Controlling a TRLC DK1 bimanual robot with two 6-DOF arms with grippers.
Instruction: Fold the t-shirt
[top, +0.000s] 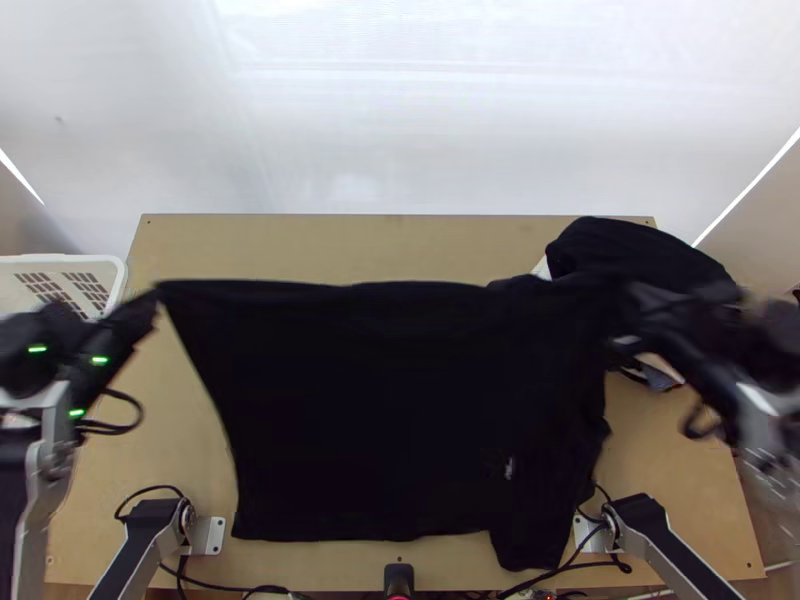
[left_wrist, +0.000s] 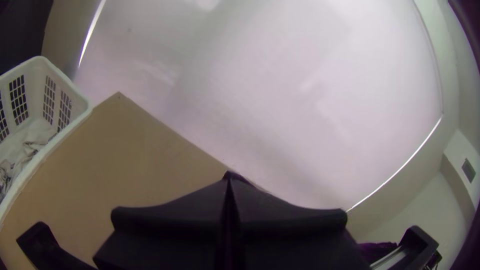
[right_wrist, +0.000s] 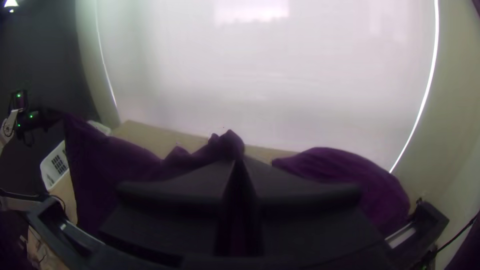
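Note:
A black t-shirt hangs stretched between the two grippers, its lower part reaching toward the table's near edge. At its upper left corner my left gripper is shut on the cloth. My right gripper, blurred against dark cloth, holds the upper right part. In the left wrist view the left gripper has its fingers together, a bit of cloth at the tips. The right wrist view shows the right gripper shut on a bunched bit of the shirt, which looks purple there and runs across to the left arm.
More dark cloth lies heaped at the table's far right, with lighter pieces beside it. A white basket stands at the left edge, with pale cloth inside. Bare table shows behind the shirt.

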